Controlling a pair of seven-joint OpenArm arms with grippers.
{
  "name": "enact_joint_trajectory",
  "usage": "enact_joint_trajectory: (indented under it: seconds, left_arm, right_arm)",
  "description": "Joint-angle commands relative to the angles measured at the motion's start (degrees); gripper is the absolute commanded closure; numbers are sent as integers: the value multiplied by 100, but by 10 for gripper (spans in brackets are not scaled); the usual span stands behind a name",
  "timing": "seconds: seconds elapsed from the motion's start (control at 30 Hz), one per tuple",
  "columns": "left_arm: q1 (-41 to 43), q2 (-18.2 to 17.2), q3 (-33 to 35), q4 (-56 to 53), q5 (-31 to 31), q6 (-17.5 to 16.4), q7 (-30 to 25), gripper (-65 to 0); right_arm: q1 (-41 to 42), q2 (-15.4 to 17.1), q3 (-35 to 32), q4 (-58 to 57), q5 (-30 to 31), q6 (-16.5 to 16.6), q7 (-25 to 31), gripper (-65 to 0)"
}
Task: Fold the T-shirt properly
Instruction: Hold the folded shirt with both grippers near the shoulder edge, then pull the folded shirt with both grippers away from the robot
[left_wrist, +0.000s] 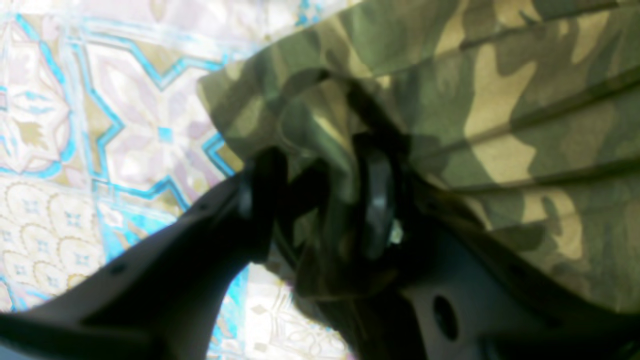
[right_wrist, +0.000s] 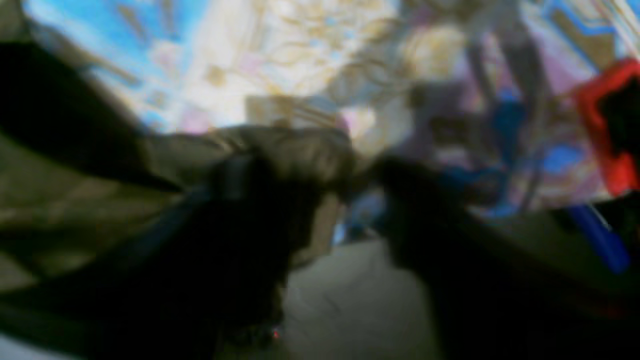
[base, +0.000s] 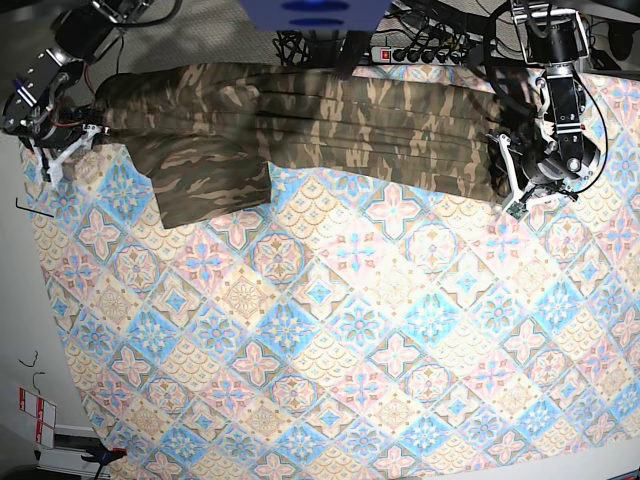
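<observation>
The T-shirt (base: 300, 135) lies stretched in a long band across the far edge of the desk (base: 350, 330), one sleeve hanging nearer. It looks light, limp and quick to sag, so corners and hems are the sensible holds. The left gripper (left_wrist: 320, 200) has its jaws part open around bunched fabric; the right gripper (right_wrist: 320, 200) is too blurred to judge.

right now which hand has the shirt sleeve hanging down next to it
The right hand, at the base view's left: the T-shirt's sleeve droops onto the tablecloth beside it.
</observation>
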Motion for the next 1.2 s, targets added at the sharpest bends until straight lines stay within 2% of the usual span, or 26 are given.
enact_joint_trajectory:
  seconds: [0.0, 0.1, 0.2, 0.23, 0.43, 0.53, 0.63, 0.73, 0.87, 1.03, 1.17]
  left_arm:
    - [-6, -47, -2, -54, 369, 202, 154, -234]
    - [3, -38, -2, -54, 369, 202, 154, -141]
    - [3, -29, -2, -62, 369, 202, 154, -25]
    - [3, -29, -2, -62, 369, 202, 154, -11]
    - [-199, -29, -90, -62, 351, 202, 162, -10]
    - [-313, 173, -397, -124, 360, 202, 162, -10]
    - [-665, 226, -512, -405, 378, 202, 224, -10]
    - [-1043, 226, -512, -845, 369, 202, 453, -10]
    - [-1280, 244, -520, -1029, 360, 202, 444, -9]
    - [-1808, 226, -529, -1407, 360, 202, 453, -9]
    - [-2027, 217, -520, -1592, 360, 202, 435, -9]
  right_arm:
    - [-57, -274, -119, -201, 246, 211, -435, -158]
    - [-48, -274, -128, -227, 237, 211, -646, -24]
    - [-48, -274, -110, -192, 237, 211, -673, -27]
    - [-48, -274, -110, -192, 237, 211, -655, -27]
    - [242, -274, -110, -192, 229, 211, -550, -26]
    - [435, -274, -154, -192, 229, 211, -418, -26]
    - [804, -265, -154, -201, 185, 211, -418, -26]
    - [1235, -265, -242, -245, -229, 211, -427, -26]
    - [1763, -265, -558, -262, -818, 211, -418, -27]
    - [2686, -291, -585, -579, -1670, 211, -391, -28]
    - [3345, -291, -585, -1370, -2119, 211, 48, -28]
